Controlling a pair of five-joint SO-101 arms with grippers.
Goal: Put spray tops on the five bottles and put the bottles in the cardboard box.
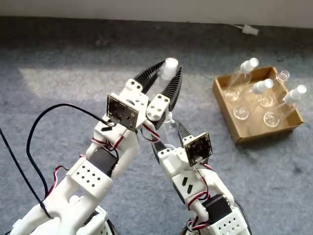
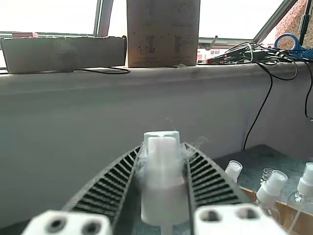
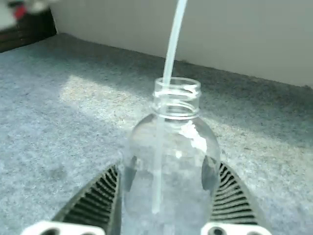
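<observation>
Bottle point(image 3: 168, 142), base cut off, sits clamped in right claw point(image 3: 168, 181) while left claw point(image 2: 164, 152) grips spray top point(image 2: 161, 186).

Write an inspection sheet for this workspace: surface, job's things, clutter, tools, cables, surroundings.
Surface: grey carpet-like mat.
Job's things: cardboard box with three capped bottles and one open bottle inside; fifth bottle and spray top held by the tools.
Clutter: small white object at the far edge.
Tools: left tool shut on the spray top, whose tube dips into the fifth bottle; right tool shut on that bottle.
Cables: black cable loops beside the left arm; other cables lie on the sill.
Surroundings: window sill above a pale wall.
</observation>
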